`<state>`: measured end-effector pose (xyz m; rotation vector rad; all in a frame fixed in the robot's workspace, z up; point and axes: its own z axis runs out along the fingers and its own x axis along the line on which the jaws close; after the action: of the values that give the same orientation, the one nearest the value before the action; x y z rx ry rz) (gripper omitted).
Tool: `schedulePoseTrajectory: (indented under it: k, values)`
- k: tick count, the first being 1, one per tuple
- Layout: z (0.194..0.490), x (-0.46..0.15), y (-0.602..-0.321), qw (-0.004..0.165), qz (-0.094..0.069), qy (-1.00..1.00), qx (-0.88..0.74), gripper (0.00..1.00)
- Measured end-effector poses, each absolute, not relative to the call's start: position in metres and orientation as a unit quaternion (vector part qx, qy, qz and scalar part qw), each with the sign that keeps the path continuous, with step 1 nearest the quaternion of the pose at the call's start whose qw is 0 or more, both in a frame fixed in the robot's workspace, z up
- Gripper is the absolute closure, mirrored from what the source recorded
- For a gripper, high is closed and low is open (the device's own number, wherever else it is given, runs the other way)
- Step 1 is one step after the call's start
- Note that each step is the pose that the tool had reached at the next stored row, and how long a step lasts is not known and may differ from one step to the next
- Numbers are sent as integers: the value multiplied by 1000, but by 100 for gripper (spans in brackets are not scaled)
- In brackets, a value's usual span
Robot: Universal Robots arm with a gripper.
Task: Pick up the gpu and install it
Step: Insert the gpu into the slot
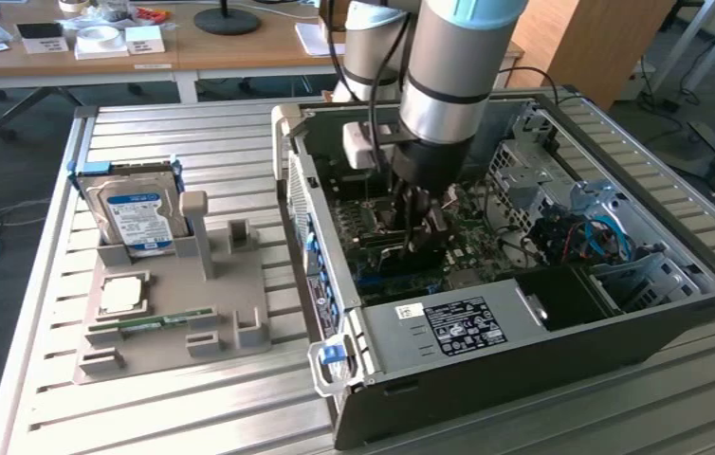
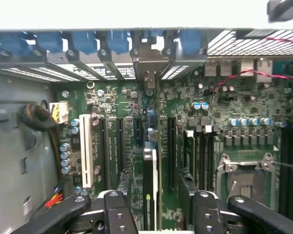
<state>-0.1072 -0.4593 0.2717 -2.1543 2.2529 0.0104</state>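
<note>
Desk (image 1: pixel 142 417) carries open PC case (image 1: pixel 661 313) and, at the exterior view's left, a grey parts tray (image 1: pixel 168 332) with hard drive (image 1: pixel 134 216). Arm is down inside the case. Card (image 2: pixel 150 187) stands on edge in a motherboard (image 2: pixel 244 97) slot, between the claw (image 2: pixel 156 204) fingers (image 2: pixel 118 212). Claw wide open, gripping nothing.

Bright daylight; case interior dim, perhaps soft.

Silver-grey tubular arm (image 1: pixel 452 66) with a light blue ring; black jaws, seemingly screw-studded, below.
</note>
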Motion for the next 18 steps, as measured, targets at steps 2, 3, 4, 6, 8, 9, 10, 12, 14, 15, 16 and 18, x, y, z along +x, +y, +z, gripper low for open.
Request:
schedulePoseTrajectory:
  k: [2,3,4,6,8,9,10,12,14,15,16,18]
  values:
    - [278,-107,-459,12,3,723,-691,49]
    - [281,-107,-459,12,3,723,-691,49]
    - [284,-107,-459,12,3,723,-691,49]
    - [290,-107,-459,12,3,723,-691,49]
    - [296,-107,-459,12,3,723,-691,49]
    - [299,-107,-459,12,3,723,-691,49]
    - [302,-107,-459,12,3,723,-691,49]
    - [307,-107,-459,12,3,723,-691,49]
    - [313,-107,-459,12,3,723,-691,49]
    - [315,-107,-459,12,3,723,-691,49]
    - [318,-107,-459,12,3,723,-691,49]
    - [320,-107,-459,12,3,723,-691,49]
